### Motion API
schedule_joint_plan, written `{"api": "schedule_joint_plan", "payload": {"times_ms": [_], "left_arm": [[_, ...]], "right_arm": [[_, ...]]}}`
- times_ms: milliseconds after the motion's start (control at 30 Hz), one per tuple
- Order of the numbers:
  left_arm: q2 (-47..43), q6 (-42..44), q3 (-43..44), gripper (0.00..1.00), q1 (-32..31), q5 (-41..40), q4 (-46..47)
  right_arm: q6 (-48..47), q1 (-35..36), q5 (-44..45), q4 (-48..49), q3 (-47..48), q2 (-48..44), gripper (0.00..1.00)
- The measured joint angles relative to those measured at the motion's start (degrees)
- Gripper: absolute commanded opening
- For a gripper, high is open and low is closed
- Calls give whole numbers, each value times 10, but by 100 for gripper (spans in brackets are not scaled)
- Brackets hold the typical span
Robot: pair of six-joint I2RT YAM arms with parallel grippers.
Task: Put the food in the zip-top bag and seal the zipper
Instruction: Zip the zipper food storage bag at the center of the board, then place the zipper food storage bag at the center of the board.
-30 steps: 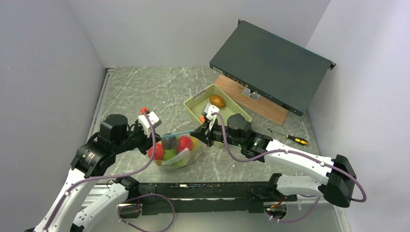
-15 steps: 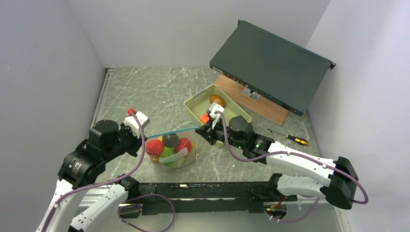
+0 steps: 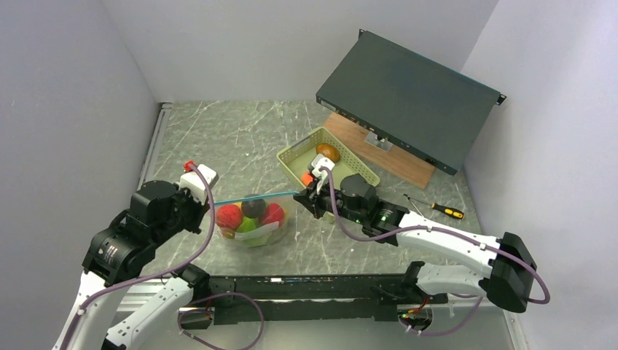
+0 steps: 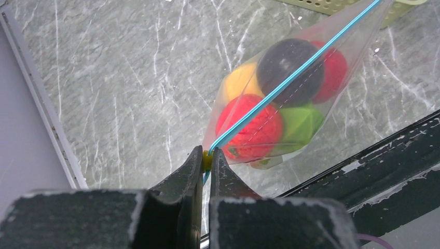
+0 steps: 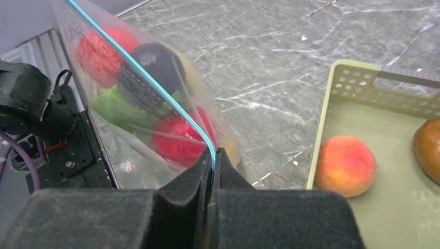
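OK, sealing stage by the look of it. The left pincer [image 4: 206, 155] is clamped tight on one end of the zipper [image 4: 290, 79], w/ a small yellow-green nub [image 4: 207, 160] squeezed btwn its tips. Maybe the slider tab, can't tell. The right pincer [image 5: 212, 155] is pinched closed on the opposite end. The teal strip runs taut and straight from one to the other, so the zip-top bag [image 3: 251, 222] hangs btwn them, just ahead of each set of tips. Whether its belly touches the counter [image 4: 129, 78] or floats above it, can't tell.

The food [image 4: 249, 127] sits in the bag below the strip: red, yellow, green and one dark piece, all bunched together. But beyond the right pincer, off to its right, the green basket [image 5: 358, 78] holds a peach piece [image 5: 345, 166] and a brown piece [image 5: 428, 150], so not everything's bagged, imo.

The strip reads as one thin line end to end, prob closed or near it; no gap I can make out. Next move, I'd say: one pincer anchors its end while the other runs along the strip, w/ enough tension that the floppy mouth doesn't buckle. If those two basket pieces count, the mouth needs opening first.
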Motion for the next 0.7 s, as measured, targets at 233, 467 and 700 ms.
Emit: {"api": "schedule_joint_plan", "payload": {"times_ms": [233, 467, 700], "left_arm": [[2, 19, 9, 70, 3, -45, -30], [-2, 1, 61, 99, 3, -90, -56], [-32, -70, 170, 100, 3, -105, -65]], "right_arm": [[-7, -6, -40, 3, 19, 55, 0], [5, 5, -90, 14, 120, 182, 0], [24, 36, -82, 10, 292, 336, 0]]}}
